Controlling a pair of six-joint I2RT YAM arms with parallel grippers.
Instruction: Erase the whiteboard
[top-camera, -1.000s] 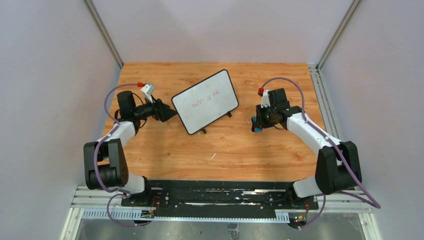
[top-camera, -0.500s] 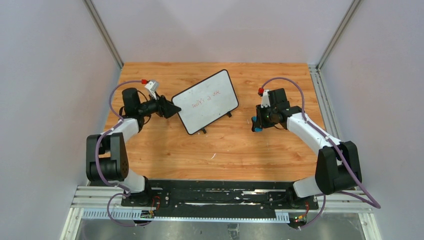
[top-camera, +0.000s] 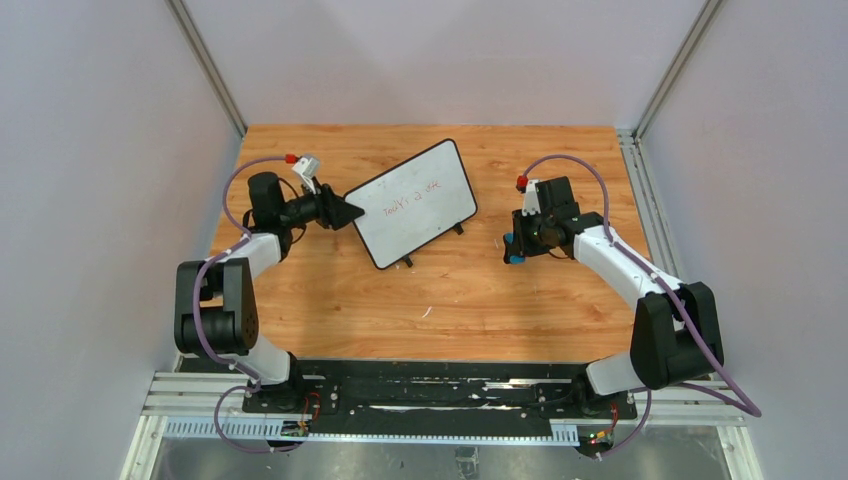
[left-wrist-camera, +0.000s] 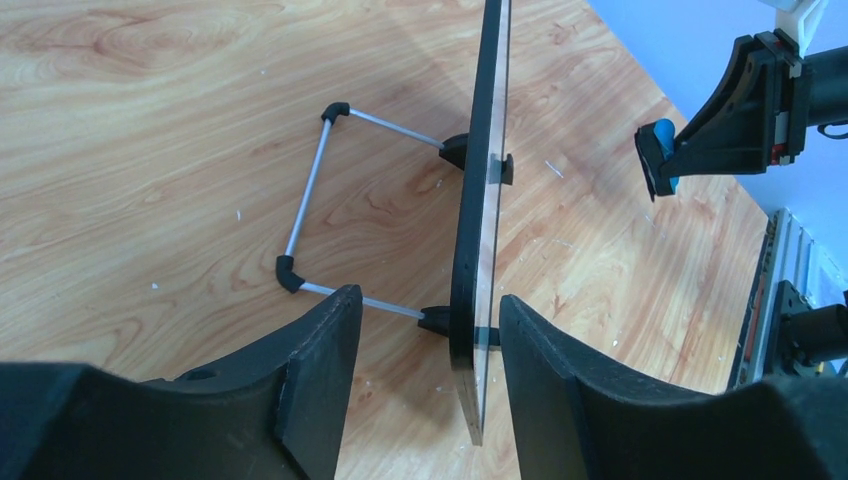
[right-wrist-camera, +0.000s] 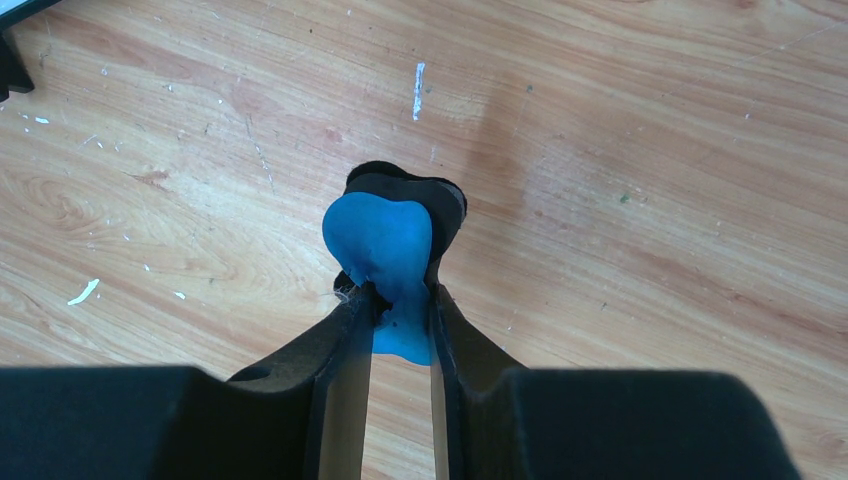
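The whiteboard (top-camera: 412, 203) stands tilted on its wire stand at the table's middle back, with faint red handwriting on its face. My left gripper (top-camera: 350, 212) is open at the board's left edge. In the left wrist view the board's edge (left-wrist-camera: 478, 250) stands between the open fingers (left-wrist-camera: 310, 385), nearer the right one, not clamped. My right gripper (top-camera: 514, 247) is shut on the blue eraser (right-wrist-camera: 385, 250), squeezed between its fingers above the bare wood, to the right of the board. The eraser also shows in the left wrist view (left-wrist-camera: 664, 140).
The wire stand (left-wrist-camera: 315, 185) with black feet props the board from behind. The wooden table (top-camera: 440, 310) is bounded by pale walls at left, back and right, with a metal rail (top-camera: 640, 170) along the right side.
My left gripper has moved right and back to the board's left edge, so the edge now lies between its fingers. The right arm and eraser have not moved.
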